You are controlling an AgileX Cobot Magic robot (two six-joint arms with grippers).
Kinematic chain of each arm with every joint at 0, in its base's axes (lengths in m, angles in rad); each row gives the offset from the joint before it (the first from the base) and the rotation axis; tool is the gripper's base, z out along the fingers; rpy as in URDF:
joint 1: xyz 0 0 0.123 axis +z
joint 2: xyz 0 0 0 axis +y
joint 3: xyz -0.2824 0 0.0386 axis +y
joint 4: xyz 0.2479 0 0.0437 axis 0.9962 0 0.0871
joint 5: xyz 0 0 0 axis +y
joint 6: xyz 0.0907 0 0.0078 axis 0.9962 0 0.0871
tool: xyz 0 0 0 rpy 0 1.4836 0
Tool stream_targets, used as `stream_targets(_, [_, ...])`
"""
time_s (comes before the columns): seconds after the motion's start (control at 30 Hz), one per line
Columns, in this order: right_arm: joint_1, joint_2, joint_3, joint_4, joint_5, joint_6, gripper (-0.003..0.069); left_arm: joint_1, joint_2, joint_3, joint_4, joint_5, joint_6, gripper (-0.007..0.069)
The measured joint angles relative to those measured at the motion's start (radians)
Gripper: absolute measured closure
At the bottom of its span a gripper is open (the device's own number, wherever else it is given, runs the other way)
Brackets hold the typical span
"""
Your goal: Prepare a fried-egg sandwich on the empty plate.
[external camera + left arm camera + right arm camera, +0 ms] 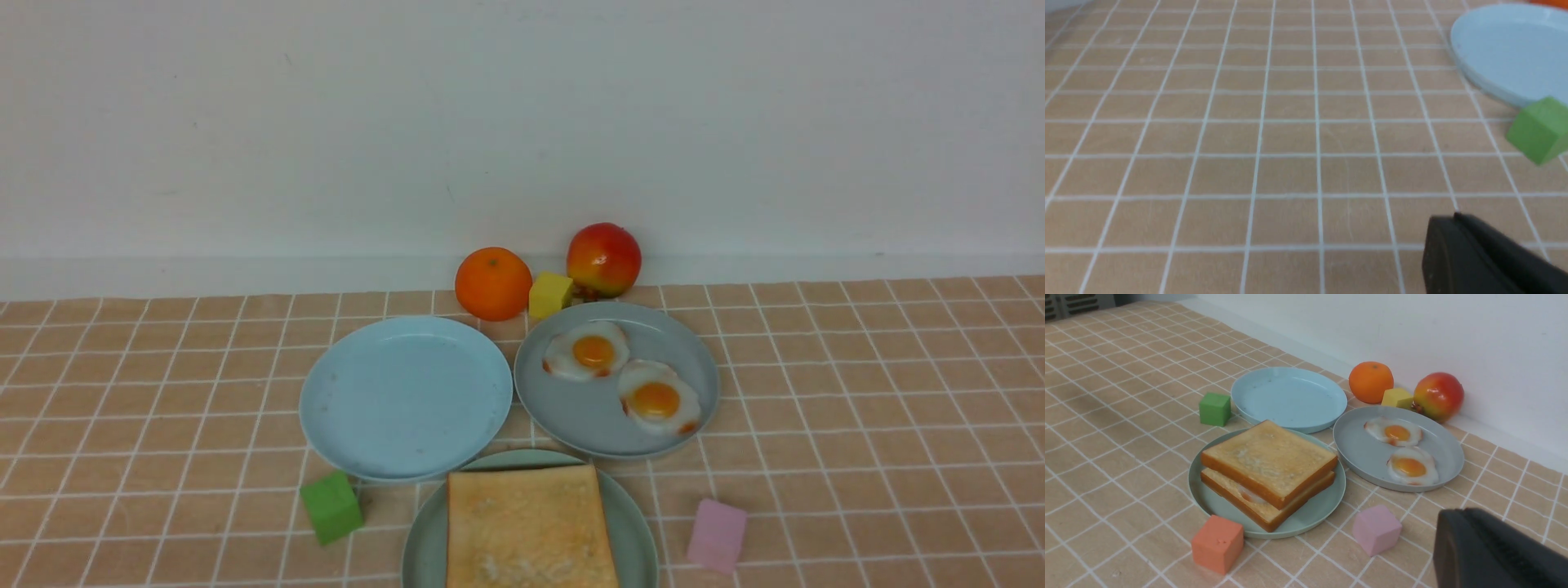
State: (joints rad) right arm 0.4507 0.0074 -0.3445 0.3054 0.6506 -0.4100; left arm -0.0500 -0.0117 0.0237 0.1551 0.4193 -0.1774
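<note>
Shows fried-egg sandwich [1269, 457] stacked on mint-green plate [1314, 518]; at one o'clock from there, two fried eggs [658, 399] on grey plate [571, 416]. Has left gripper [1455, 222] and right gripper [1461, 516] closed.

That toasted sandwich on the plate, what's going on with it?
It looks finished: two toast slices with fried egg between them, stacked on the pale green plate. Nobody is handling it; both tools, left and right, are shut and away from it. Two more eggs lie on the grey plate.
</note>
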Motion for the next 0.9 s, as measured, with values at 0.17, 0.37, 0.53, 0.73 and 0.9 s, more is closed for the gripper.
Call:
stream_targets(0.17, [0.0, 0.0, 0.0, 0.0, 0.0, -0.001, 0.0634, 0.046, 0.0, 0.004, -0.03, -0.035, 0.002, 0.0637])
stream_targets(0.37, [0.0, 0.0, 0.0, 0.0, 0.0, -0.001, 0.0627, 0.115, 0.0, 0.004, -0.033, -0.036, 0.003, 0.0634])
stream_targets(0.53, [0.0, 0.0, 0.0, 0.0, 0.0, -0.001, 0.0627, 0.116, 0.0, 0.004, -0.034, -0.036, 0.003, 0.0634])
stream_targets(0.73, [0.0, 0.0, 0.0, 0.0, 0.0, -0.001, 0.0627, 0.117, 0.0, 0.004, -0.034, -0.036, 0.003, 0.0627])
stream_targets(0.9, [0.0, 0.0, 0.0, 0.0, 0.0, -0.001, 0.0624, 0.118, 0.0, 0.004, -0.035, -0.036, 0.003, 0.0623])
